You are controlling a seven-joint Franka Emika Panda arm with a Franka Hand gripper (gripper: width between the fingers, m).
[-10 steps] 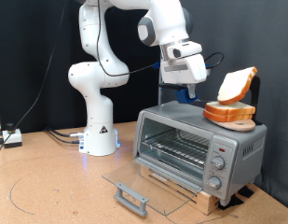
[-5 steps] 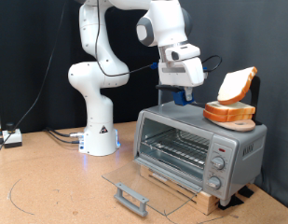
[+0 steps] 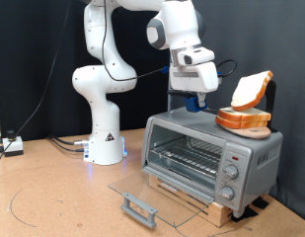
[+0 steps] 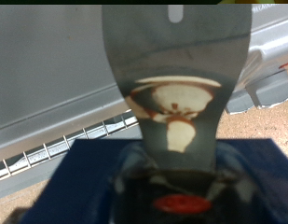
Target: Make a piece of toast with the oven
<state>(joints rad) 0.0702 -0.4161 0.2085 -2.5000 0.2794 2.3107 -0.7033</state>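
Note:
The silver oven (image 3: 253,153) stands at the exterior view's right with its glass door (image 3: 157,188) folded down flat and its wire rack (image 3: 188,154) bare. A single slice of toast (image 3: 250,90) leans upright on a stack of bread slices (image 3: 243,119) on the oven's roof. My gripper (image 3: 196,101) hangs just above the roof, to the exterior view's left of the stack, and no bread shows in it. In the wrist view a broad grey spatula blade fills the middle, over the oven's silver roof (image 4: 50,75) and rack (image 4: 69,145).
The door's grey bar handle (image 3: 138,208) sticks out over the wooden table at the front. Two knobs (image 3: 229,176) sit on the oven's right panel. The arm's white base (image 3: 105,138) stands to the left, with cables (image 3: 63,144) beside it.
The gripper has shifted slightly above the oven's roof, staying left of the bread stack. The toast, stack and door have not moved.

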